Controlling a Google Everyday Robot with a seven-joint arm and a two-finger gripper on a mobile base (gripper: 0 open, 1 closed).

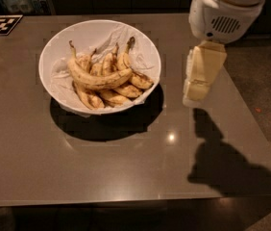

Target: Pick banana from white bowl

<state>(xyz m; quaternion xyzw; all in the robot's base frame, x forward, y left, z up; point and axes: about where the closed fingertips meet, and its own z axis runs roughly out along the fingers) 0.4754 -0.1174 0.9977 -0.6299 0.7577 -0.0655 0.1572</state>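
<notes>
Right of white bowl (144, 46), gripper (196, 91)

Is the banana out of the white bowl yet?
In: the banana lies across the bunch inside the white bowl; the gripper hangs beside the bowl, touching nothing.

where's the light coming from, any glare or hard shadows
Camera view: light seems to come from above and behind; the white bowl throws a hard shadow forward onto the table; the gripper, right of the bowl, casts another; one small glare spot between them.
</notes>
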